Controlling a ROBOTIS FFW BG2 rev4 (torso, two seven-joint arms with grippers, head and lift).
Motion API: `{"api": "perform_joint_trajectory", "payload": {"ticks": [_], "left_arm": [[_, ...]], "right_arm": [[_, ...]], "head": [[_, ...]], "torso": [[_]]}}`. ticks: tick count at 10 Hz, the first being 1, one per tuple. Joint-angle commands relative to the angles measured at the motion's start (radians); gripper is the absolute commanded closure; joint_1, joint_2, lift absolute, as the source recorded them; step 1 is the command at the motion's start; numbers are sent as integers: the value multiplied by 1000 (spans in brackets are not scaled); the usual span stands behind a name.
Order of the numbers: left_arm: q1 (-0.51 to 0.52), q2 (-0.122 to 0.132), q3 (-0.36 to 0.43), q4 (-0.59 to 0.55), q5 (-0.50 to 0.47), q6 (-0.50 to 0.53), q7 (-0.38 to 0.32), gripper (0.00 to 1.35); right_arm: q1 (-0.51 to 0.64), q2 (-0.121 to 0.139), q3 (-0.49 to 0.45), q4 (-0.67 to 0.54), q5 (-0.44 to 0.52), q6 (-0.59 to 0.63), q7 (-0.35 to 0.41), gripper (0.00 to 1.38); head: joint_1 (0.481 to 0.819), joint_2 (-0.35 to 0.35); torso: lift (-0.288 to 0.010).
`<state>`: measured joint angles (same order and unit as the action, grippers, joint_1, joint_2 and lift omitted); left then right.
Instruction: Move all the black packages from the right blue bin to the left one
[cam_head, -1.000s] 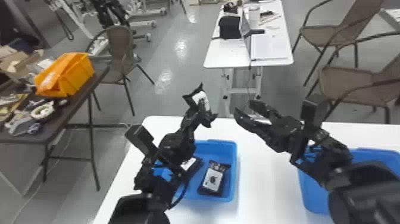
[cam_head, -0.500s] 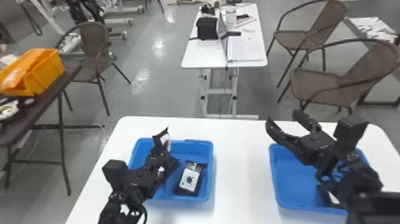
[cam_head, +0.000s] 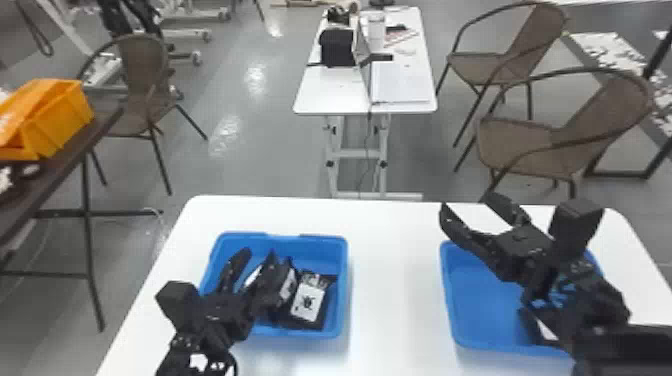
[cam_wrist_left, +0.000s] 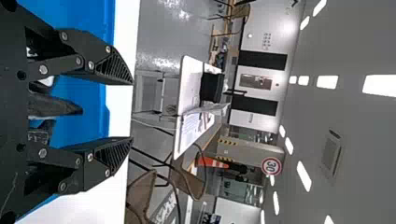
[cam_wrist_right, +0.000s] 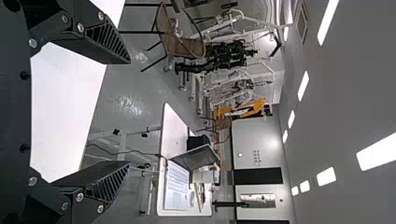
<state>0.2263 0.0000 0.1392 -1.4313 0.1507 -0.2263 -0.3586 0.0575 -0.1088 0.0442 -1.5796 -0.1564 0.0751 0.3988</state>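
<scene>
left gripper (cam_head: 257, 261) at left blue bin (cam_head: 320, 243), fingers (cam_wrist_left: 112, 63) partly apart. black package (cam_head: 307, 302) with white label lies inside, near bin's right side. more black packages (cam_head: 288, 284) just beside it, partly hidden by left gripper.

right gripper (cam_head: 467, 203) up above far side of right blue bin (cam_head: 480, 310), fingers (cam_wrist_right: 105, 42) wide apart. last black package (cam_head: 544, 327) in that bin, partly behind right arm (cam_head: 595, 300). both bins on white bench (cam_head: 395, 280).
</scene>
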Motion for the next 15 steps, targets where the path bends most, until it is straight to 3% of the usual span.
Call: {"api": "perform_joint_trajectory", "payload": {"ticks": [1,3,5,6,8,11,15], "left_arm": [[2,-3,-1,-8,26,-45,-13,133],[59,-3,30,-130,36,-74,12,145],[140,-3,66,-230,49,-137,92,151],[169,-3,68,-259,69,-149,127,151],[185,-3,73,-281,79,-117,128,153],[180,-3,48,-279,87,-103,128,153],[173,-3,40,-279,86,-94,128,153]], "right_arm": [[15,0,-17,-16,5,9,0,283],[70,0,-55,-80,28,45,-20,283],[183,1,-87,-183,44,64,-140,285],[237,3,-119,-214,38,103,-158,286],[301,8,-201,-246,37,239,-166,286],[240,9,-280,-183,21,382,-163,286],[56,-40,-287,-8,74,594,-67,280]], "head": [[695,96],[695,86],[695,89],[695,94],[695,81],[695,5],[695,-41]], "torso": [[0],[0],[0],[0],[0],[0],[0]]}}
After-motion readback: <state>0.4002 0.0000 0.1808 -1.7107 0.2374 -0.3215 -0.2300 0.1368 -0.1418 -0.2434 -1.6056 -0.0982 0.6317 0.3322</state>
